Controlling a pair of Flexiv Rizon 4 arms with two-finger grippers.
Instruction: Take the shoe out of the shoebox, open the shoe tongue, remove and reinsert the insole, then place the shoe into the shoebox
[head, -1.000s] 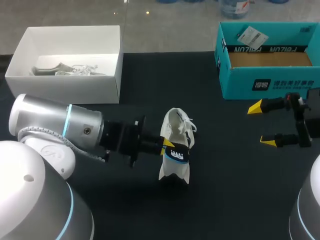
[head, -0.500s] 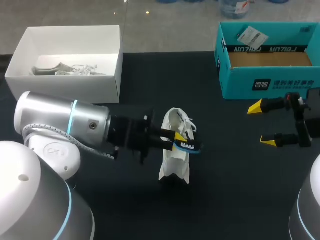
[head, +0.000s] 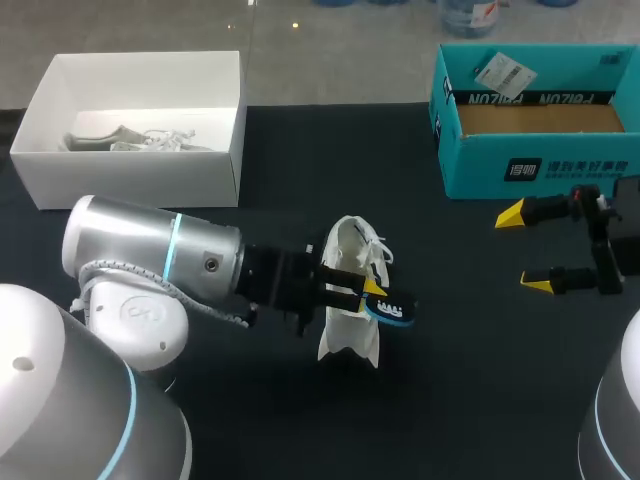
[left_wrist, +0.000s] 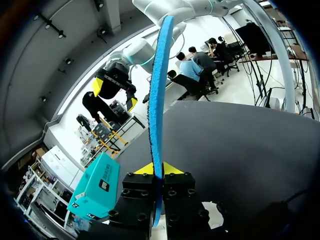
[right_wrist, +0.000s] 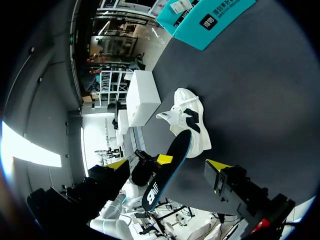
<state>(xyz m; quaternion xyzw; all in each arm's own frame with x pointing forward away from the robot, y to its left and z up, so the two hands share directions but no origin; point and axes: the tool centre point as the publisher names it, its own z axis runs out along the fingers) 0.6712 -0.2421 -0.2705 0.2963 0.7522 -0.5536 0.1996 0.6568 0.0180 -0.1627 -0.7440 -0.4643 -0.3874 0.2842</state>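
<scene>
A white shoe (head: 350, 300) lies lengthwise on the dark table, its opening turned up. My left gripper (head: 372, 294) reaches across the shoe from the left and is shut on the insole (head: 391, 309), blue on one face and black on the other, held out past the shoe's right side. In the left wrist view the insole (left_wrist: 158, 95) stands edge-on, pinched between the yellow tips. My right gripper (head: 526, 250) hangs open off to the right, below the teal shoebox (head: 535, 150). The right wrist view shows the insole (right_wrist: 165, 172) beside the shoe (right_wrist: 189, 122).
A white box (head: 135, 170) at the back left holds another pale shoe (head: 130, 140). The teal shoebox at the back right has a paper tag (head: 503, 72) against its inner back wall. Dark tabletop stretches between the shoe and my right gripper.
My left arm has slid to the right, carrying the insole over the shoe and past its right side. The shoe and the right arm have stayed put.
</scene>
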